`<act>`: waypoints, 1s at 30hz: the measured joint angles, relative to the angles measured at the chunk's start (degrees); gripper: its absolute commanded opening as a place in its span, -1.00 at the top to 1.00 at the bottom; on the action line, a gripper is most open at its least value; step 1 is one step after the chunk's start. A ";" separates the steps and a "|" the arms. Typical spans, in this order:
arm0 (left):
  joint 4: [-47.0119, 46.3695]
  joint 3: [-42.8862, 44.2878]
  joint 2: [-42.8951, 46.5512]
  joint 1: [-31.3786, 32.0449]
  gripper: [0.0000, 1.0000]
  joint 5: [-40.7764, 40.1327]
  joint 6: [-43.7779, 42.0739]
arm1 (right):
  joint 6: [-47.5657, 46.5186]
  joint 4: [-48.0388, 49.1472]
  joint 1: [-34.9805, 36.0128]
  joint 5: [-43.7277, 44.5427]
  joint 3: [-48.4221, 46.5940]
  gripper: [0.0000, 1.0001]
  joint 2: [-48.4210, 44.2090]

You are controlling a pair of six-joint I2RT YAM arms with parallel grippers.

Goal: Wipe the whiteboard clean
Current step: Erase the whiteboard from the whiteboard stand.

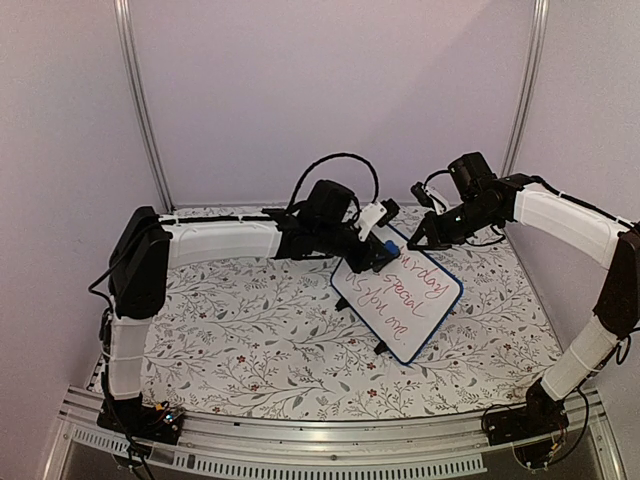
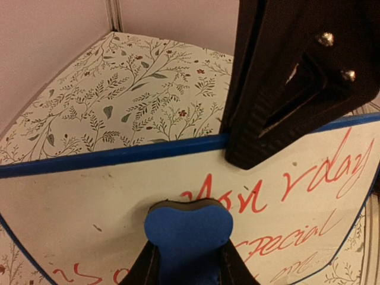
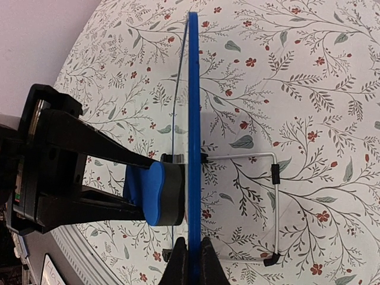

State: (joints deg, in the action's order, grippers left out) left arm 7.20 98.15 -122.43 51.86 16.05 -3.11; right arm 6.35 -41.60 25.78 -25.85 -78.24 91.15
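Plain pale lilac walls w/ two metal posts at rear corners. Tabletop in white floral print w/ red buds; alu rail along near edge.

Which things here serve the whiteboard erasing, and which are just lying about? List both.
In the job:
whiteboard, red writing on it
blue eraser, pressed on its face
left gripper, shut on the eraser
right gripper, clamped on the board's edge

Just there:
floral table cover
metal rail at the near edge
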 measured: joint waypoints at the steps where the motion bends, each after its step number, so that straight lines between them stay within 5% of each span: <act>1: 0.33 0.94 -0.33 0.04 1.00 0.00 -0.09 | 0.00 0.00 0.00 0.07 0.00 1.00 0.00; 14: 0.61 4.59 -1.79 0.26 1.00 -0.44 -0.37 | 0.00 0.00 0.00 0.37 0.00 1.00 0.00; 30: -5.64 -9.35 1.99 0.39 1.00 -2.19 -0.11 | 0.00 0.02 0.00 0.44 0.00 1.00 0.09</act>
State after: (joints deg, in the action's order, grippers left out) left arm 1.56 88.79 -120.44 52.25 13.87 -3.22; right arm 6.35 -41.58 25.78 -25.41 -78.24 91.24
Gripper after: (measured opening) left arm 0.247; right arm 0.030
